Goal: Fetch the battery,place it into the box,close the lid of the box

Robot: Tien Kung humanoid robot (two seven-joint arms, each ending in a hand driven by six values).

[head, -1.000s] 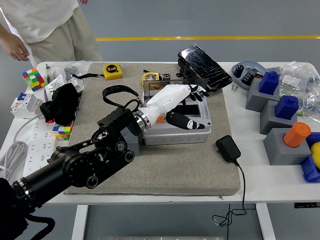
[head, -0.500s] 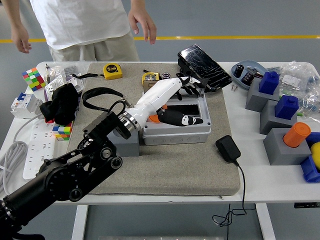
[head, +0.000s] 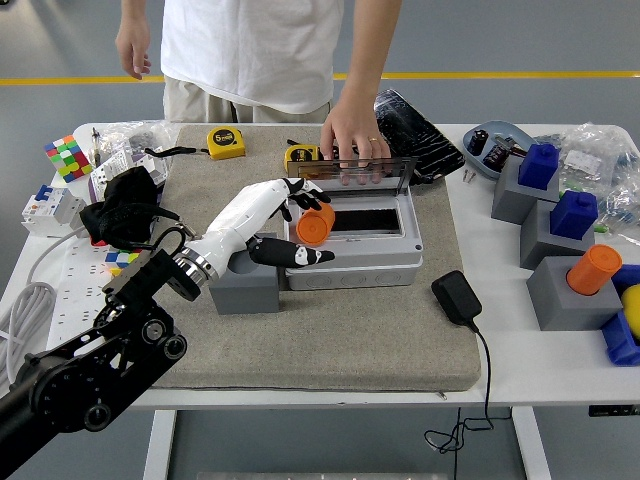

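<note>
Now the left hand [head: 285, 222] reaches in from the left over the grey mat [head: 330, 345] on the white counter [head: 560, 350]. It is white with black fingertips, and its fingers are spread and relaxed, holding nothing. The orange battery [head: 313, 228] sits at the left end of the grey box [head: 355, 262], right beside the hand's fingers; you cannot tell if they touch it. The thumb points along the front of the box. The box is open, and its clear lid [head: 352, 170] stands up at the back. A person in a white shirt stands at the far side, and the person's hand [head: 352, 140] rests on the top edge of the lid. A grey block [head: 245, 285] sits just beside the box on the left, under the robot's wrist. A black charger [head: 456, 298] lies on the mat near the box's right front corner. A yellow tape measure [head: 225, 142] lies at the back of the mat. Blue and orange things on grey blocks [head: 560, 290] stand well apart on the right. A colourful cube [head: 67, 157] lies far left.
</note>
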